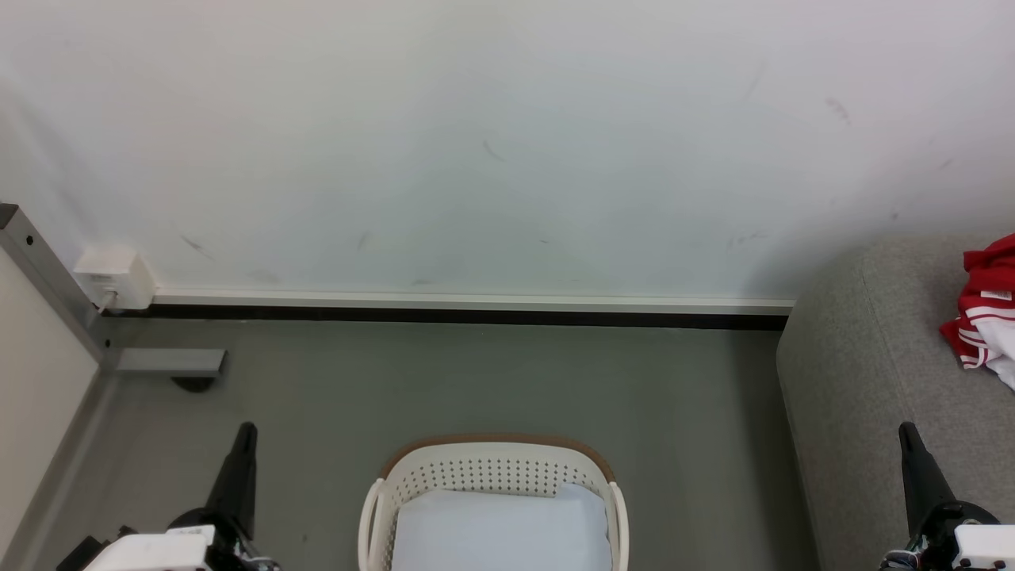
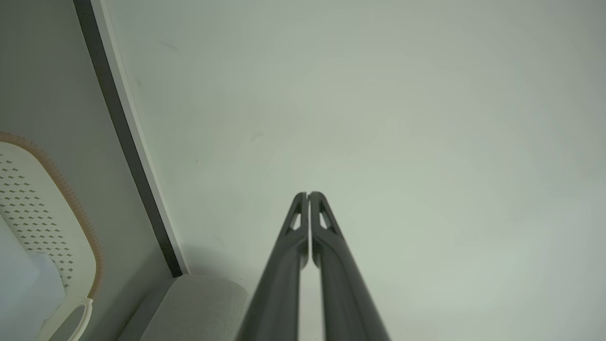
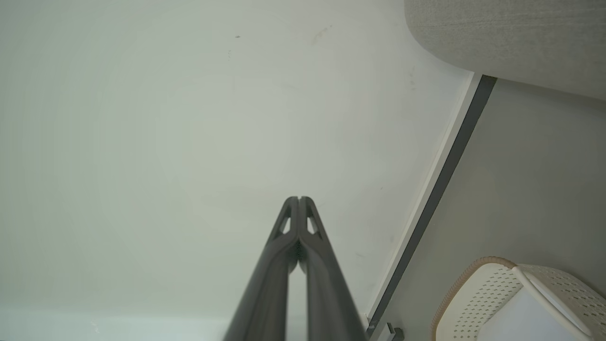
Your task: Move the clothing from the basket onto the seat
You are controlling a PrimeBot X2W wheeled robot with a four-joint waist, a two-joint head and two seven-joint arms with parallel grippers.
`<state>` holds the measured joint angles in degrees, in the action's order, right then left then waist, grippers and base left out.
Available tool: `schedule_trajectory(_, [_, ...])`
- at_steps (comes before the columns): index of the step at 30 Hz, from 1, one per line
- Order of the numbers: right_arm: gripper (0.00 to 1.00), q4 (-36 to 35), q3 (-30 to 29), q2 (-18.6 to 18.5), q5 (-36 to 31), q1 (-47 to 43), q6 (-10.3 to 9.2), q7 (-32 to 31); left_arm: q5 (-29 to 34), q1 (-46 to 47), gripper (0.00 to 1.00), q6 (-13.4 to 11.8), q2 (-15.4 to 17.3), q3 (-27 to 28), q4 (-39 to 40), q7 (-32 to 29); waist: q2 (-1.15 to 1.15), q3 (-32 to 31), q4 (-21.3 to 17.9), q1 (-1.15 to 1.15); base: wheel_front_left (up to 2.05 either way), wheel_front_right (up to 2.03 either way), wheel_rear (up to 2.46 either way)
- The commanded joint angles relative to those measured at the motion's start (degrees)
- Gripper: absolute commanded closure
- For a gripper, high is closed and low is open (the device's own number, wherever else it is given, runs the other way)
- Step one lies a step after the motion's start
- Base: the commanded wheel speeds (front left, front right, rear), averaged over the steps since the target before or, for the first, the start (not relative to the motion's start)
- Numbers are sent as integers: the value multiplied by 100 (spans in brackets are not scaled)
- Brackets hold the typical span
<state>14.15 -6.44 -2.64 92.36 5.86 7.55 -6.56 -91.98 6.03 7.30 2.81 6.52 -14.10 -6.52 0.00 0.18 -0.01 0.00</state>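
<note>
You see the clothing point(image 1: 987, 305) bunched on the seat point(image 1: 864, 381) at far right, cut off by the frame edge, so its long axis is unreadable. The basket point(image 1: 492, 468), cropped below, holds pale lining point(image 1: 499, 527). Your left gripper point(image 2: 308, 194) and right gripper point(image 3: 299, 198) are pressed together, empty.

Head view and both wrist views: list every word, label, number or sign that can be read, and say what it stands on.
No text can be read.
White label on the red clothing: too small to read.
White wall box: faint marks on its face, too blurred to read.
Basket and seat: no lettering visible.
</note>
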Motion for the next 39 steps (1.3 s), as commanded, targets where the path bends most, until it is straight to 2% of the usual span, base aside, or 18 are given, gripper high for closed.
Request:
schedule_trajectory(1, [100, -27, -21, -44, 10, 78, -12, -17, -76, 41, 100, 36, 11, 17, 17, -26, 0, 0, 1, 0, 0, 0, 0])
schedule_trajectory(39, [100, -27, -19, -43, 11, 77, -12, -16, -78, 40, 100, 35, 11, 15, 19, -25, 0, 0, 1, 0, 0, 0, 0])
